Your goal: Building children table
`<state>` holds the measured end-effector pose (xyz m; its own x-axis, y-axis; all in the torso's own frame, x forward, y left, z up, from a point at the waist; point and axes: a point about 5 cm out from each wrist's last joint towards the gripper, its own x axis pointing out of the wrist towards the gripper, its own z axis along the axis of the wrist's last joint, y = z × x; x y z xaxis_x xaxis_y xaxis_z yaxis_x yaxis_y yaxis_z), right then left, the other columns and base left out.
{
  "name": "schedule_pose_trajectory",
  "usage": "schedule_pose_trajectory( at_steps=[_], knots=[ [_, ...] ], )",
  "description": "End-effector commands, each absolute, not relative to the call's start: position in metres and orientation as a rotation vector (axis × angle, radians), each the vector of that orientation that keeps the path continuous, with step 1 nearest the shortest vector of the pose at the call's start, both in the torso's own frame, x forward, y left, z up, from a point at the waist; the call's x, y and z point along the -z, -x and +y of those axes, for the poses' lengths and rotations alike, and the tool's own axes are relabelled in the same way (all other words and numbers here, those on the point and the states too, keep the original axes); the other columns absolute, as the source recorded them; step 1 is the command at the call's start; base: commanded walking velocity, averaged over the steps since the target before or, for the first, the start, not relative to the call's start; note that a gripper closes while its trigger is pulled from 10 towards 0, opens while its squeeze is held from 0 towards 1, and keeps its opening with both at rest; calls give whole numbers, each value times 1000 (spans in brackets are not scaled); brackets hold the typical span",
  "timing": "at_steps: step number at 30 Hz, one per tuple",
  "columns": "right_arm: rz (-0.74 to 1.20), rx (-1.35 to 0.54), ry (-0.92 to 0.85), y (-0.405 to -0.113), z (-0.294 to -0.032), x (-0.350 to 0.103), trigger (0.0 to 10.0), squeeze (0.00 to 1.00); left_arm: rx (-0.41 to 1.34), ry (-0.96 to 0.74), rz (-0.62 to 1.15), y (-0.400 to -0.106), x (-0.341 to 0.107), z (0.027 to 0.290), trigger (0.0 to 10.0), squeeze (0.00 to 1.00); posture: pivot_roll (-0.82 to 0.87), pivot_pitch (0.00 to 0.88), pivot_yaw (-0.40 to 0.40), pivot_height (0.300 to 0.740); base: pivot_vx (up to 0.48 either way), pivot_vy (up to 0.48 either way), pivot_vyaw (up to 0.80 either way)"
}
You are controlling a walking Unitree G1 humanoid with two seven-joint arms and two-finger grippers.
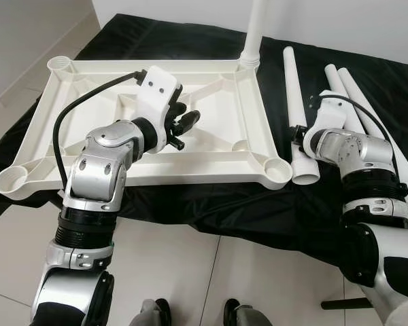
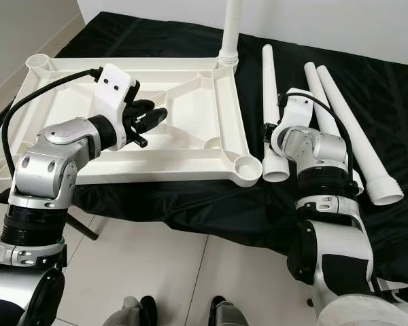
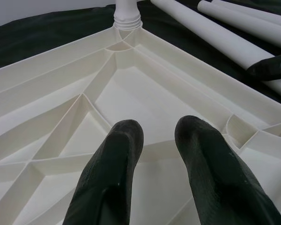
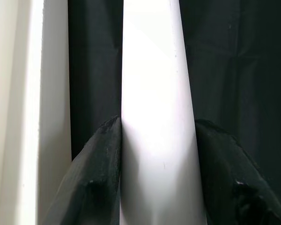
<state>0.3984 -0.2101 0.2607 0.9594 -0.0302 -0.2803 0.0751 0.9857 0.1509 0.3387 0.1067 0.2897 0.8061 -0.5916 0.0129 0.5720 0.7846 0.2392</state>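
The white plastic table top lies upside down on a black cloth, ribs and corner sockets facing up. One white leg stands upright in its far right corner socket. My left gripper hovers over the middle of the top, open and holding nothing. Three loose white legs lie on the cloth to the right. My right gripper is shut on the nearest leg, close to its wide end beside the top's near right socket. The two other legs lie further right.
The black cloth hangs over the near edge above a pale tiled floor. Open sockets sit at the near left and far left corners. A dark bar lies on the floor at lower right.
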Motion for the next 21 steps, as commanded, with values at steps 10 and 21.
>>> schedule_pose_trajectory(
  at_steps=[10, 21],
  knots=[
    [111, 43, -248, -388, -227, -287, 10000, 0, 647, -175, -130, -343, -307, 112, 10000, 0, -84, 167, 20, 740, 0, 0, 0],
    [14, 113, -213, -379, -236, -291, 10000, 0, 683, -180, -116, -349, -306, 111, 10000, 0, -89, 149, 25, 740, 0, 0, 0]
  ],
)
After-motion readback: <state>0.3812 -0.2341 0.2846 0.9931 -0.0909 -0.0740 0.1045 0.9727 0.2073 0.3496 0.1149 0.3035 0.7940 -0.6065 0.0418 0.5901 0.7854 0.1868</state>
